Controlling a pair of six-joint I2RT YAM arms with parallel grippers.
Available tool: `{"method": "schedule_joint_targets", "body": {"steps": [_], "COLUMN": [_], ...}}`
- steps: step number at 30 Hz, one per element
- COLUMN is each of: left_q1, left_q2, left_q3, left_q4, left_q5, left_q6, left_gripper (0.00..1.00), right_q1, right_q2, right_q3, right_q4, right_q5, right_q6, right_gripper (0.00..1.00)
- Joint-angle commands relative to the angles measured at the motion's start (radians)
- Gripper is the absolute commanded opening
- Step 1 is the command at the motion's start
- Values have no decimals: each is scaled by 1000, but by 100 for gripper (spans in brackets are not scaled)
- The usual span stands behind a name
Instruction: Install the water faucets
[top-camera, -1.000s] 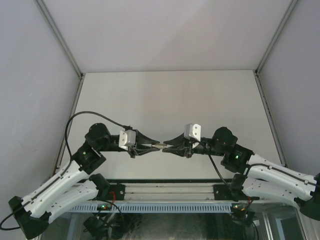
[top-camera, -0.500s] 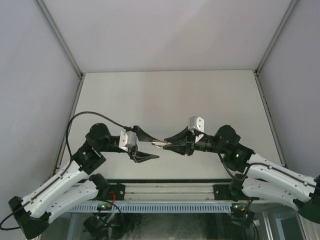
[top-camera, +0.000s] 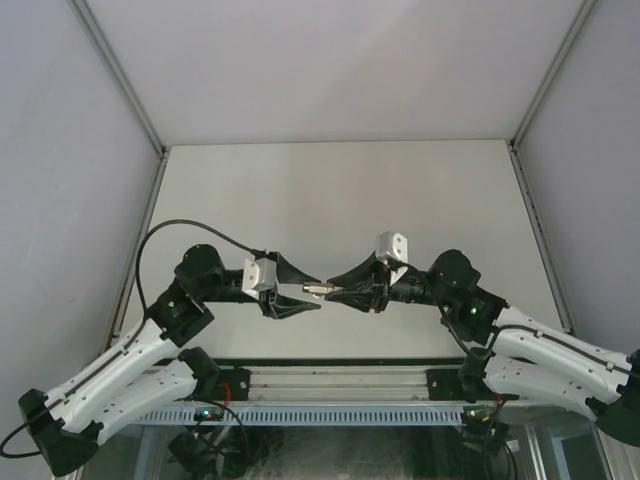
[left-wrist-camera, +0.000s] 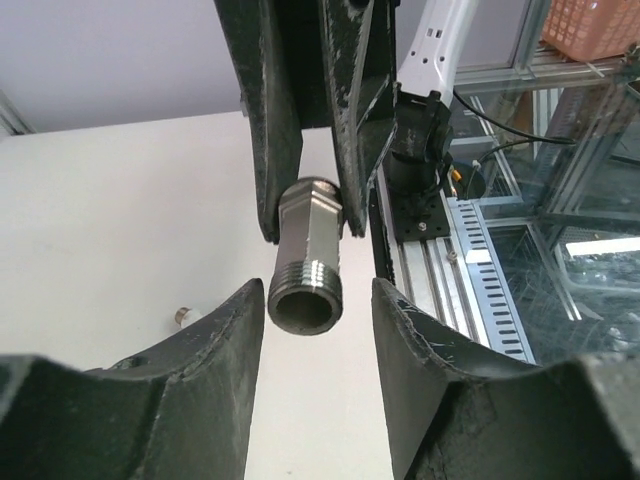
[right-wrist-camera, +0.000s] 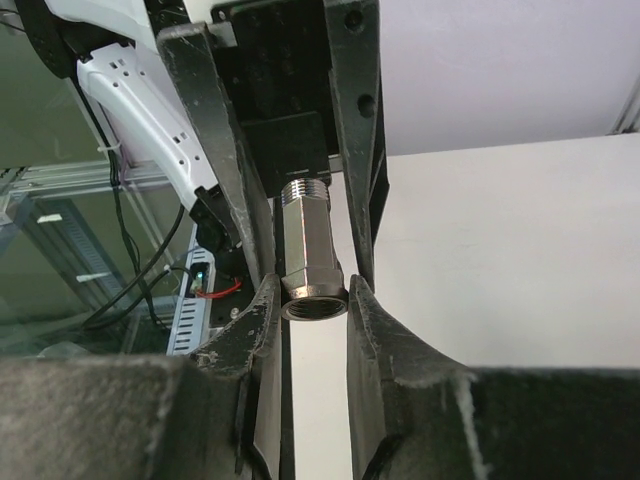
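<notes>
The short silvery metal fitting (top-camera: 318, 289) hangs above the table between the two arms. My right gripper (top-camera: 333, 291) is shut on its hexagonal end, which shows in the right wrist view (right-wrist-camera: 311, 256). My left gripper (top-camera: 316, 295) is open, its jaws standing on either side of the fitting's threaded end (left-wrist-camera: 305, 268) without touching it. The white elbow tap (left-wrist-camera: 186, 316) lies on the table below; only its silvery end and a bit of white show past my left finger (left-wrist-camera: 200, 380).
The white table (top-camera: 340, 190) is walled by grey panels. The rail with the arm bases (top-camera: 330, 385) runs along the near edge, also seen in the left wrist view (left-wrist-camera: 470, 270). An orange basket (left-wrist-camera: 590, 25) stands off the table.
One second ago both grippers were closed together on the fitting. My left gripper has opened and let go; the fitting stays in the right gripper. The left gripper then edged right around the threaded end.
</notes>
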Motion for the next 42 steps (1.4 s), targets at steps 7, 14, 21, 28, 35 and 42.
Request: {"method": "schedule_joint_targets", "body": {"steps": [7,14,21,28,35,42], "left_q1": [-6,-7,-7,-7,-8,-7], "left_q2": [-23,-6,13,18,-5,-48], "left_q3": [37,41,46,43,35,10], "left_q4": [90,94,96,97,98,94], "left_q5": [28,30,50,52,26,-75], "left_q6": [-15,-18,-29,-39,-24,-9], "left_gripper": [36,26,35,26,0,0], "right_q1": [-12,-12,2,9,10,-17], "right_q2": [24,33,44,45,24,-21], "right_q3": [32,31,32,30,5,3], "right_q4": [30,39,66,68,104,33], "right_q5": [-1,11,36,51,54,149], "right_q6": [76,102,106,86,99,171], "right_gripper": [0,0,0,0,5,69]}}
